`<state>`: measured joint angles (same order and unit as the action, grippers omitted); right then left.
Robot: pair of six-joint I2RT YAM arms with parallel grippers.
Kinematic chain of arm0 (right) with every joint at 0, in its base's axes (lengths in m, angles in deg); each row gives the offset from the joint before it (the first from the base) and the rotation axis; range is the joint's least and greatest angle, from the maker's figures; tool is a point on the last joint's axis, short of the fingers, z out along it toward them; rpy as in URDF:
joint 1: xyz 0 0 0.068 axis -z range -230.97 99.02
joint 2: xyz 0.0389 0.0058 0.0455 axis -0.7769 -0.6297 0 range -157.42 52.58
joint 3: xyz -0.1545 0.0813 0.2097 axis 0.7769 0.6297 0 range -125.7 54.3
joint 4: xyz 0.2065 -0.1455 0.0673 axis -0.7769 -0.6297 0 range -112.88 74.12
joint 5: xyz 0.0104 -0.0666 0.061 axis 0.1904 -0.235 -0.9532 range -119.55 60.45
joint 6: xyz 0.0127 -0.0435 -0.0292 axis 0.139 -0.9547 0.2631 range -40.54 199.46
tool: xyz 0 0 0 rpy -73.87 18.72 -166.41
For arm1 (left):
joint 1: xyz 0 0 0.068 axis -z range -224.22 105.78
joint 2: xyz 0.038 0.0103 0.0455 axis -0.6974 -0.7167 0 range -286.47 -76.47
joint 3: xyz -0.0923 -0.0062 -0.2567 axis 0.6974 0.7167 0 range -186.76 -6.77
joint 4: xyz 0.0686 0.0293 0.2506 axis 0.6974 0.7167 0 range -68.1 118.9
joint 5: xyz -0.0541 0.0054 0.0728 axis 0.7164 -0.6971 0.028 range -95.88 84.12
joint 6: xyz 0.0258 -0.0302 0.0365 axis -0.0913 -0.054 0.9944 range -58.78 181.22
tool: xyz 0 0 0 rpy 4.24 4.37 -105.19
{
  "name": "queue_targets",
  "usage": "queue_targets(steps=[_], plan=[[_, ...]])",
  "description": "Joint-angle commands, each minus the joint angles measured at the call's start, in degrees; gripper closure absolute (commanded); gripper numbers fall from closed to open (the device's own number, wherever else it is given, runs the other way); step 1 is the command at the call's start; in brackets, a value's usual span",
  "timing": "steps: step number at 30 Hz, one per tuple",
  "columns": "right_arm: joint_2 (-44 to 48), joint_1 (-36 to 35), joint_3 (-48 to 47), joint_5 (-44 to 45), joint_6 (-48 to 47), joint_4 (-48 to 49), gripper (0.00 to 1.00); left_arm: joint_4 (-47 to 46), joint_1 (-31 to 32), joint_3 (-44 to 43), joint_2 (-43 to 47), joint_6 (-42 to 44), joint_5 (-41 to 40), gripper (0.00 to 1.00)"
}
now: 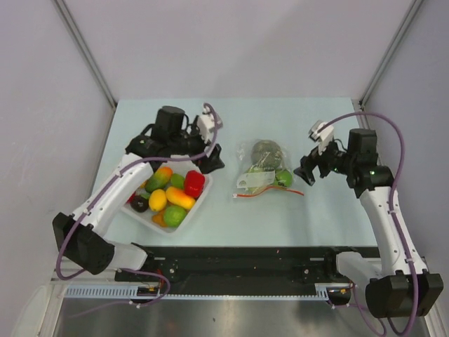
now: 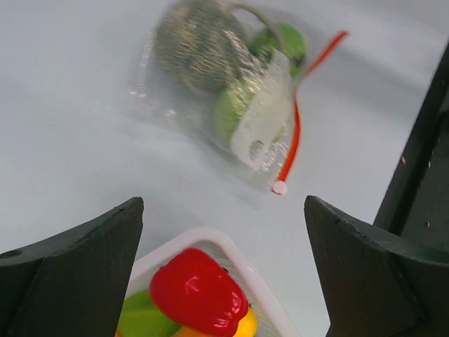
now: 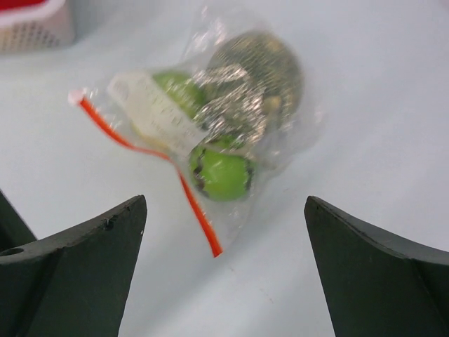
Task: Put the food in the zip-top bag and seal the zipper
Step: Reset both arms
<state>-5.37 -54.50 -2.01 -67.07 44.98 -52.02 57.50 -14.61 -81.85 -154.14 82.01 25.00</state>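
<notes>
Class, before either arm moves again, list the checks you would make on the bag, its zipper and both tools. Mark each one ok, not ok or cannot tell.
1. Grey-green ball and green fruit inside zip-top bag: ok; both show through the plastic.
2. Zipper closed along its whole length: cannot tell; the strip is thin and blurred.
3. Left tool open and empty: ok.
4. Right tool open and empty: ok.
5. Bag apart from the tray: ok; it lies on the table.
</notes>
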Motion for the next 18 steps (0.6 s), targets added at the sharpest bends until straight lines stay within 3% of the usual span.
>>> queue_targets(steps=[1, 5, 10, 18], plan=[[-2.2, 4.7, -9.4, 0.1, 12.8, 0.4, 0.0, 0.9, -9.3, -9.0, 2.0, -12.7, 4.6, 0.0], [-9.7, 10.5, -16.1, 0.5, 20.3, 0.0, 0.0, 3.6, -18.5, -13.3, 0.5, -16.6, 9.6, 0.0], [-16.0, 16.8, -19.1, 0.6, 25.5, -0.3, 0.0, 4.1, -28.1, -12.0, 1.3, -18.5, 7.5, 0.0], [-20.4, 18.7, -18.4, 2.2, 26.2, 1.2, 0.0, 4.1, -34.6, -7.7, 1.1, -18.2, 3.5, 0.0]])
